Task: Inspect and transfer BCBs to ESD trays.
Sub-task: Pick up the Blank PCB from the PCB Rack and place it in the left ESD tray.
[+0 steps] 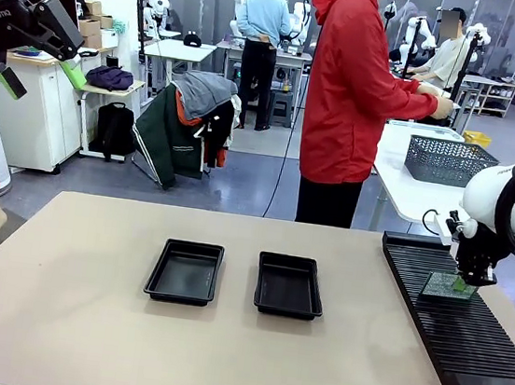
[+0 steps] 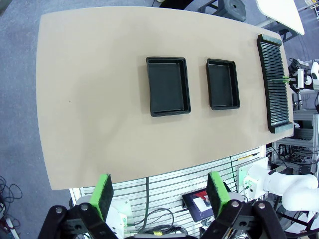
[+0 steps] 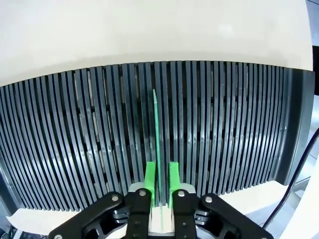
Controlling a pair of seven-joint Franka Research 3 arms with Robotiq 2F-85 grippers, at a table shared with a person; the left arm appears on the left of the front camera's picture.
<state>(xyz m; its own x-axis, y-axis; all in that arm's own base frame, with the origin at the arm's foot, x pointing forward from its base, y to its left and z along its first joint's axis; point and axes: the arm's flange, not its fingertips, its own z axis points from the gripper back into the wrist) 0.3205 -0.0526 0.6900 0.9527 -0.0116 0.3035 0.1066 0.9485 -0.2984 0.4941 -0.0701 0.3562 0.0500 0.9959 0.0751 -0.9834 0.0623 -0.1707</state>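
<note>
Right now, closing on a BCB (image 3: 155, 124) between the green pads (image 3: 149, 175) of the right end effector (image 3: 160, 172), with the pads not yet pressed against both faces at the board's near end. Seeing the board on edge, thin side toward the wrist camera, running straight away from the pads along the slots of the black ribbed rack (image 3: 224, 124). Leaving it unclear whether the lower edge is seated in a slot or sitting just above it.

Reaching down at the right of the tabletop (image 1: 54, 318) in the front view, with the end effector directly over the board and the board standing at the rack's far half.

Hovering high at the upper left with the left end effector (image 2: 159, 195), fingers spread wide apart, looking down over the whole tabletop.

Showing also the left ESD tray (image 1: 184, 272) and the right ESD tray (image 1: 289, 287) side by side near the middle, apart from each other and well to the left of the rack and the board.

Facing a person (image 1: 350, 91) in a red jacket, standing beyond the far edge and turned toward another table.
</note>
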